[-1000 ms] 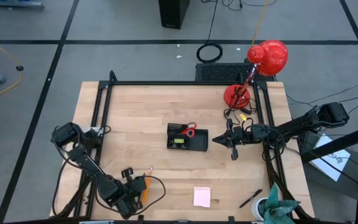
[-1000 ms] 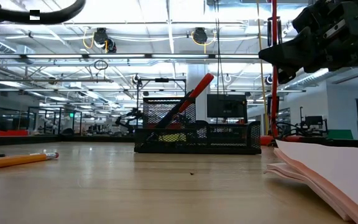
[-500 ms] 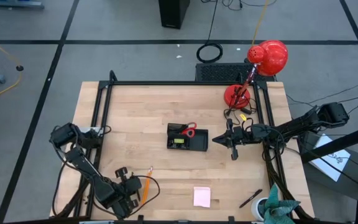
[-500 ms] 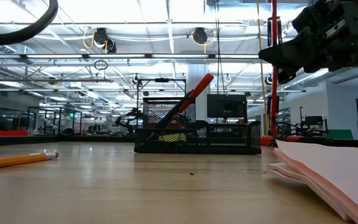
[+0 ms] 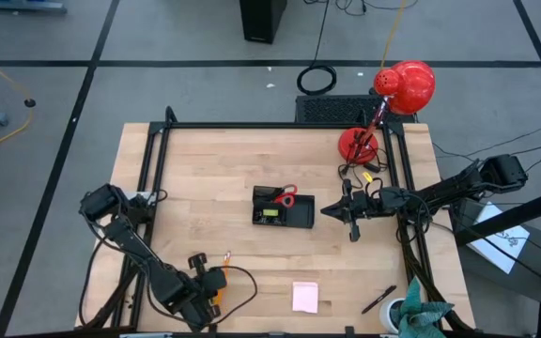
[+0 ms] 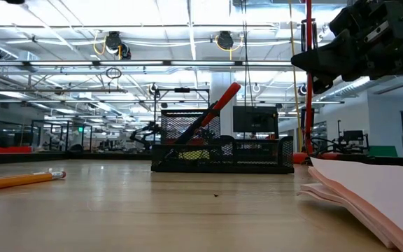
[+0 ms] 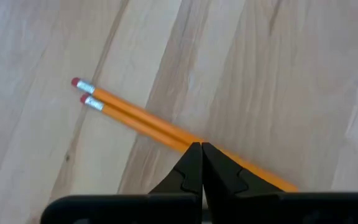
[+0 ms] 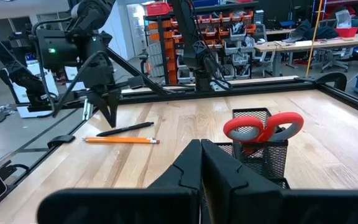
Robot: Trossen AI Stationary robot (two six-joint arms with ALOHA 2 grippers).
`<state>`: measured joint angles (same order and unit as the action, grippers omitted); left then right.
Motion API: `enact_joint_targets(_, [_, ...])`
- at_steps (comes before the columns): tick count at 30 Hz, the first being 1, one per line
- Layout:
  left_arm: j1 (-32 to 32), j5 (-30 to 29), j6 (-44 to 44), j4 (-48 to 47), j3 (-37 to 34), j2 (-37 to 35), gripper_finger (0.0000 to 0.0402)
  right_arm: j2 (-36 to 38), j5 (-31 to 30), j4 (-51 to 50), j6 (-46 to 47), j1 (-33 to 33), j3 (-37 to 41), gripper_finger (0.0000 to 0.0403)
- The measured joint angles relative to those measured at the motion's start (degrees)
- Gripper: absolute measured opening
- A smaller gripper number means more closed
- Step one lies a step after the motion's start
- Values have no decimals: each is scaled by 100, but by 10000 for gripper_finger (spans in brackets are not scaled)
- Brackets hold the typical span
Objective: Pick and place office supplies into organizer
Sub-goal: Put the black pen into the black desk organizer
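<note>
Two orange pencils [image 7: 135, 118] lie side by side on the table near its near-left corner [image 5: 225, 266] [image 6: 19, 180]. My left gripper [image 7: 196, 148] hangs over their middle, fingers shut and pointing down [image 5: 210, 284]; I cannot tell that it touches them. The black mesh organizer [image 5: 283, 209] [image 6: 222, 150] stands mid-table with the red-handled scissors [image 8: 263, 127] upright in its taller section. My right gripper [image 5: 349, 212] [image 8: 201, 146] hovers shut just right of the organizer. A pink sticky-note pad [image 5: 305, 297] [image 6: 369, 196] lies flat near the near edge. A dark pen [image 5: 378, 300] lies to its right.
A red desk lamp [image 5: 394, 94] stands at the far-right corner. The black table frame [image 5: 148, 169] runs along the edges. In the right wrist view another dark pen [image 8: 126, 129] lies beside a pencil [image 8: 120, 140]. Bare wood lies between the organizer and the pencils.
My left gripper swung a little toward the table's left and near edge, then came back right over the pencils, staying shut. The pencils, the organizer and my right arm kept still.
</note>
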<state>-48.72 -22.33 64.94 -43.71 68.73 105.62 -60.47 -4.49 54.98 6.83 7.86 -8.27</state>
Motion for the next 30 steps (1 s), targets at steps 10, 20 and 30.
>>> enact_joint_targets(10, [82,33,231,184,-112,420,3,1,0,-20,0,0,1,4])
enact_joint_targets(20, [-199,272,895,400,-72,654,3,0,-2,-38,0,0,2,4])
enact_joint_targets(30, [-426,428,1098,270,13,678,3,2,-10,-40,2,0,3,4])
